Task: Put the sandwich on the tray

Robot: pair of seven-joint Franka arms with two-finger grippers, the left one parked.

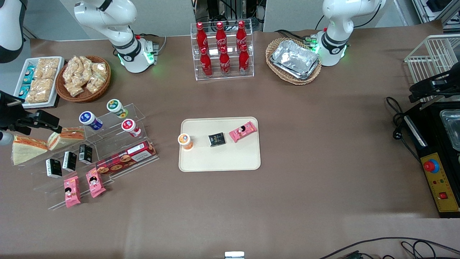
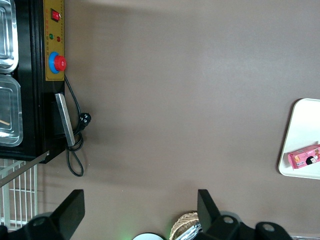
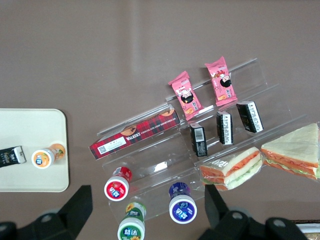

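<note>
Front view: tray (image 1: 222,160) keeps bare room along its camera-side edge. Sandwich (image 1: 26,151) lies on the rack (image 1: 142,116) toward the working arm's end, outside the spread, empty gripper (image 3: 147,195) hovering above.

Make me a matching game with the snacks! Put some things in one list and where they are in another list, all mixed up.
Things:
1. sandwich
2. orange-lidded cup
3. red bottles
4. gripper

Places:
A. on the clear tiered rack
B. on the tray
C. on the clear stepped shelf
D. above the shelf, open, beside the sandwich

Pairs: 1-C, 2-B, 3-A, 4-D
</note>
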